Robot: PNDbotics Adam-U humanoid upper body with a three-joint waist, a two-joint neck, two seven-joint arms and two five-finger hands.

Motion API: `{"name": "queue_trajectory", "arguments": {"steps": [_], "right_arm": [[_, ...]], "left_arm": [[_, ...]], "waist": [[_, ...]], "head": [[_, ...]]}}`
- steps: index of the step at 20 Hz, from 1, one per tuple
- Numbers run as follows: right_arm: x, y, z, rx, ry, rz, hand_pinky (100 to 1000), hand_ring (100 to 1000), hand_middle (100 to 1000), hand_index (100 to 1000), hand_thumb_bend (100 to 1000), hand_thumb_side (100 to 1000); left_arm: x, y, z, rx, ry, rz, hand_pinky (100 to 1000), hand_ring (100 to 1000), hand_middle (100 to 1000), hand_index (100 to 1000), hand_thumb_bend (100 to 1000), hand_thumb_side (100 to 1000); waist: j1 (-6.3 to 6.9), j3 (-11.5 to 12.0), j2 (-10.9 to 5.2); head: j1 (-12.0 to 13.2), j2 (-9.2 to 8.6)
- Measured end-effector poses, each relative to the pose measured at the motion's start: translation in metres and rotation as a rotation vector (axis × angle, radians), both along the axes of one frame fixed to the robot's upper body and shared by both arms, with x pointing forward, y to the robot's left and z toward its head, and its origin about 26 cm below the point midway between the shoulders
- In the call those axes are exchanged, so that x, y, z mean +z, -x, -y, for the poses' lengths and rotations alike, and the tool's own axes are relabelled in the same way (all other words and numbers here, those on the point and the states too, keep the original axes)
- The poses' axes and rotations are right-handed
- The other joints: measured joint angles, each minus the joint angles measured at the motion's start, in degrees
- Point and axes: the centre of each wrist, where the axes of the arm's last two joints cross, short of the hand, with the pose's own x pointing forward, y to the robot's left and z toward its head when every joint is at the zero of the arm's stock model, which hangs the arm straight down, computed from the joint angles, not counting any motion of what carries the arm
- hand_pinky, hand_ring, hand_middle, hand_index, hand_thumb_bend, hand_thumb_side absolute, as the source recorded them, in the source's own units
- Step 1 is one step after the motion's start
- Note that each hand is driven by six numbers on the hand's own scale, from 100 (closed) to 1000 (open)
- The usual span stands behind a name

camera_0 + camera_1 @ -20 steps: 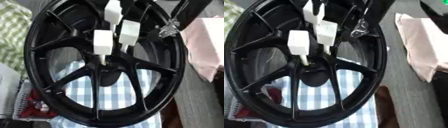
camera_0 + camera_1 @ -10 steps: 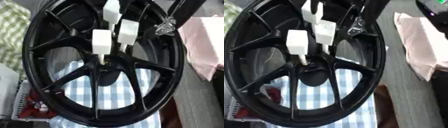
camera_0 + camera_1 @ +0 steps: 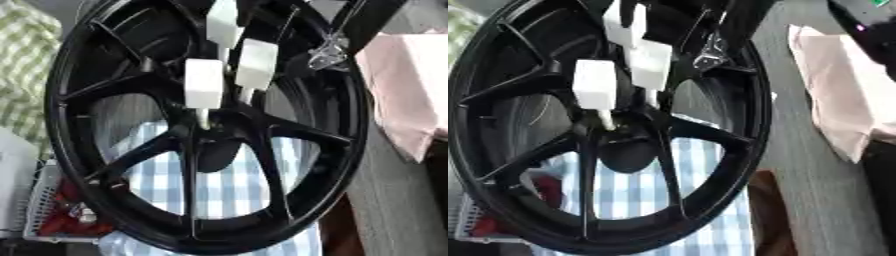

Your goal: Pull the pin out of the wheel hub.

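A large black multi-spoke alloy wheel (image 3: 201,145) lies flat across a blue-and-white checked cloth (image 3: 219,185), filling most of both eye views. Three white block-headed pins sit in its hub; the nearest white pin (image 3: 203,90) points down into the hub just above the centre bore. The robot's right hand (image 3: 328,50) shows only as a silver joint on a black arm at the wheel's upper right rim, and whether its fingers are released or clenched cannot be told.

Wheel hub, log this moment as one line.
wheel: lying flat, black | pins: three white blocks at hub, seated | hand: at upper rim, grip unclear
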Motion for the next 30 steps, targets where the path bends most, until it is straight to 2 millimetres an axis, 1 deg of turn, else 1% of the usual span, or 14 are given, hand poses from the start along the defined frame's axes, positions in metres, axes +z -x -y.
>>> {"name": "queue_trajectory", "arguments": {"steps": [4, 7, 9, 13, 18, 20, 24, 30], "right_arm": [[-0.001, -0.002, 0.000, -0.001, 0.000, -0.005, 867, 616, 679, 764, 469, 320], [-0.001, -0.002, 0.000, 0.002, 0.001, -0.006, 881, 661, 694, 769, 471, 320], [-0.003, -0.002, 0.000, 0.005, 0.002, -0.009, 883, 668, 695, 770, 468, 302], [-0.008, -0.004, 0.002, 0.010, 0.003, -0.021, 885, 672, 693, 768, 459, 272], [-0.011, -0.003, 0.004, 0.019, 0.004, -0.020, 883, 661, 681, 760, 457, 266], [-0.011, -0.002, 0.005, 0.021, 0.004, -0.018, 882, 655, 675, 757, 454, 256], [-0.010, -0.001, 0.006, 0.022, -0.005, -0.011, 880, 648, 668, 753, 453, 252], [-0.013, -0.002, 0.007, 0.024, -0.003, -0.016, 881, 655, 675, 758, 456, 260]], "left_arm": [[0.000, 0.000, 0.000, 0.001, 0.000, 0.001, 660, 656, 617, 731, 515, 651], [0.000, 0.000, 0.000, 0.001, 0.001, 0.001, 660, 655, 618, 731, 515, 650], [0.000, 0.000, 0.000, 0.001, 0.001, 0.001, 660, 655, 617, 731, 515, 650], [0.001, 0.000, 0.000, 0.001, 0.001, 0.003, 660, 654, 617, 731, 515, 650], [0.001, 0.000, 0.000, 0.000, 0.001, 0.005, 661, 654, 617, 731, 515, 650], [0.001, 0.000, 0.000, 0.000, 0.001, 0.005, 661, 653, 617, 731, 515, 650], [0.001, 0.000, 0.000, 0.000, 0.001, 0.004, 661, 653, 617, 731, 515, 650], [0.001, 0.000, 0.000, 0.000, 0.002, 0.004, 662, 652, 616, 730, 514, 650]], "waist": [[0.00, 0.0, 0.00], [0.00, 0.0, 0.00], [0.00, 0.0, 0.00], [0.00, 0.4, 0.00], [0.00, 0.5, 0.00], [0.00, 0.6, 0.00], [0.00, 0.5, 0.00], [0.00, 0.7, 0.00]], "head": [[0.0, 0.01], [-0.4, 0.01], [-0.7, 0.01], [-1.2, 0.01], [-1.5, -0.02], [-1.3, -0.10], [0.1, -0.48], [0.4, -0.90]]}}
